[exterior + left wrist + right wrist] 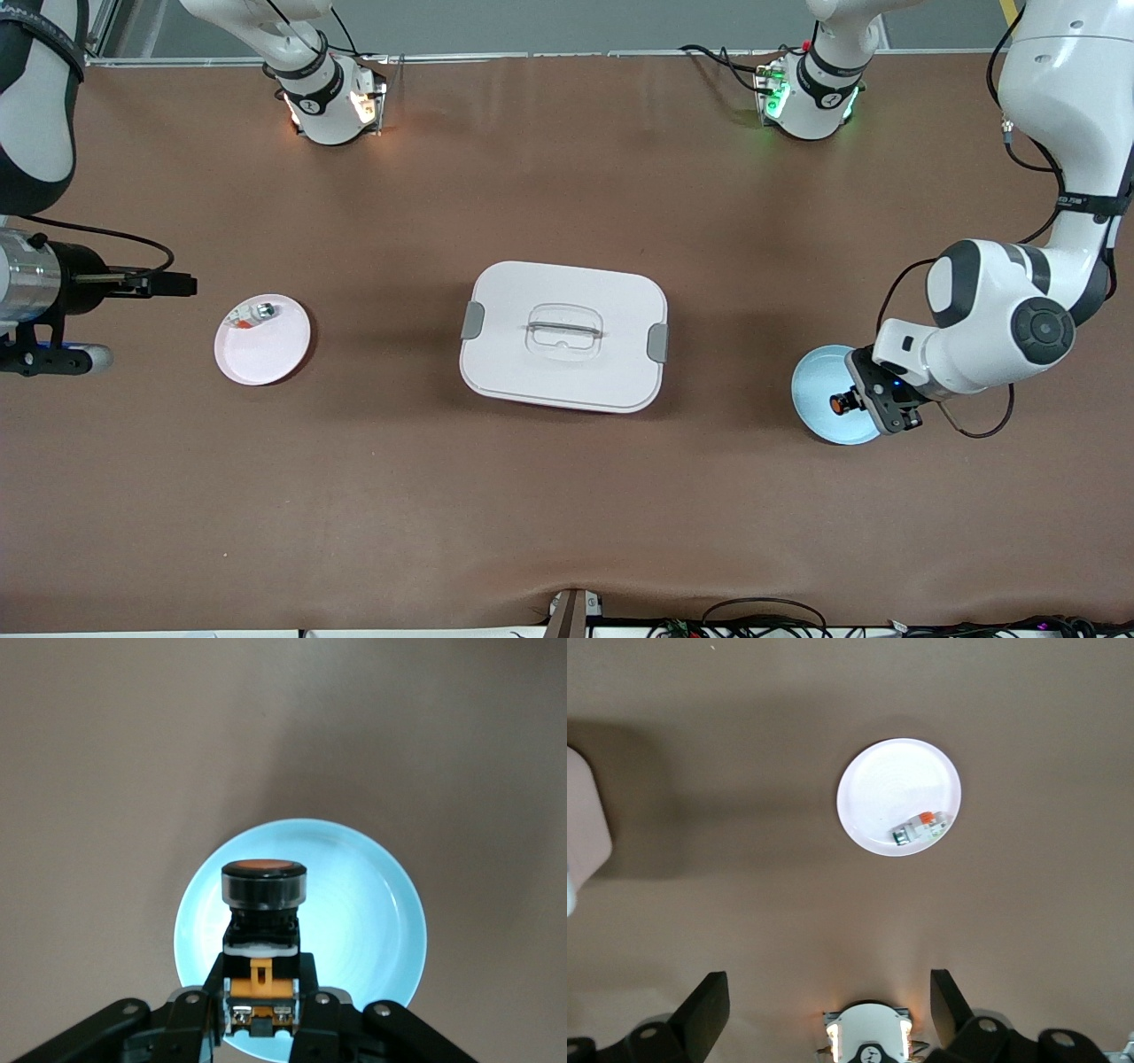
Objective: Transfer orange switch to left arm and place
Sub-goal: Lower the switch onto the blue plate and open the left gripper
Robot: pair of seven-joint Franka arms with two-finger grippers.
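1. The left claw [262, 1014] is clenching the orange switch [263, 930] by its body, cap pointing away from the wrist, over the blue plate [819, 390] at the left arm's end of the counter [567, 514].
2. The right claw [829, 1014] is hanging released, fingers spread wide, over the right arm's end of the counter, waiting.
3. The pink plate [266, 350] is carrying a small silver-and-clear part [252, 315].
4. The box [564, 335] is sitting lid-on between the two plates.
5. No legible writing is appearing on the switch or box.
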